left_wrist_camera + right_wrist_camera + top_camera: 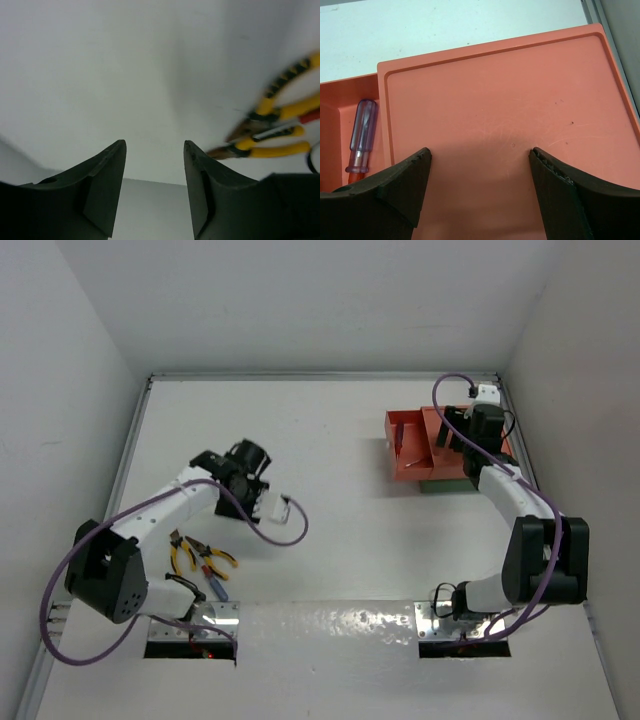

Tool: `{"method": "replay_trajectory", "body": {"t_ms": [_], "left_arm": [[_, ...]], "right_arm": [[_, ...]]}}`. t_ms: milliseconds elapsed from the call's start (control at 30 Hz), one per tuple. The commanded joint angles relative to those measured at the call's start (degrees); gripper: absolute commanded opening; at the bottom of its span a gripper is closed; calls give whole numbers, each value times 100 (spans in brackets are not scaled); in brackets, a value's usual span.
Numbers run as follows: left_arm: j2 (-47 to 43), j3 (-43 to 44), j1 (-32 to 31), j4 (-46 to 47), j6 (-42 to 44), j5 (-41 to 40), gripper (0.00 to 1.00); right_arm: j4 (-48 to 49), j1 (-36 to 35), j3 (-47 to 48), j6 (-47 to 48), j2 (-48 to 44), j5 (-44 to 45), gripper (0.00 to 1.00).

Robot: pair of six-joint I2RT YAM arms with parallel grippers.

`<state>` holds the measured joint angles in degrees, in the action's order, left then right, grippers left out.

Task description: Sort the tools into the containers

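Observation:
Two pliers with yellow handles [195, 555] lie near the left arm's base, with a blue-handled screwdriver [218, 587] beside them. The left wrist view shows the pliers [272, 145] at its right edge, with a red handle [311, 116] among them. My left gripper [240, 478] [155, 146] hovers open and empty above bare table, up and to the right of the tools. The orange-red box [415, 468] sits on a dark green one [447, 486]. My right gripper [455, 435] [480, 152] is open and empty over the orange box's closed top [520, 90]. A screwdriver [361, 131] lies in its open drawer.
The white side walls [90, 420] close in the table on the left, right and back. The boxes stand close to the right wall. A purple cable [285, 535] loops off the left wrist near the tools.

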<state>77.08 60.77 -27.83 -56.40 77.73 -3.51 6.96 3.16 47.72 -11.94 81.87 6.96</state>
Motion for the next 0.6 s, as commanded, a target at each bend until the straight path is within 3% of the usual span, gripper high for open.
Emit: {"method": "replay_trajectory", "body": {"t_ms": [0,100,267,467,567], "left_arm": [[-263,-1150,24,-646,892,-685,46],[-290,-1768,33,-695,1120,-520,48],[-299,-2060,24,-1118,1753,323,47],[-264,-2473,-3,-349,1333,491,48],[-255,-2395,-3,-432,1375,544,45]], "right_arm": [[-1039,9,-219,-80,102,-274,79],[-995,9,-316,-62,75,-248,79],[-995,9,-395,-1,93,-195,79],[-951,1,-387,-27,145,-195,79],[-951,9,-369,-19,215,-213,79]]}}
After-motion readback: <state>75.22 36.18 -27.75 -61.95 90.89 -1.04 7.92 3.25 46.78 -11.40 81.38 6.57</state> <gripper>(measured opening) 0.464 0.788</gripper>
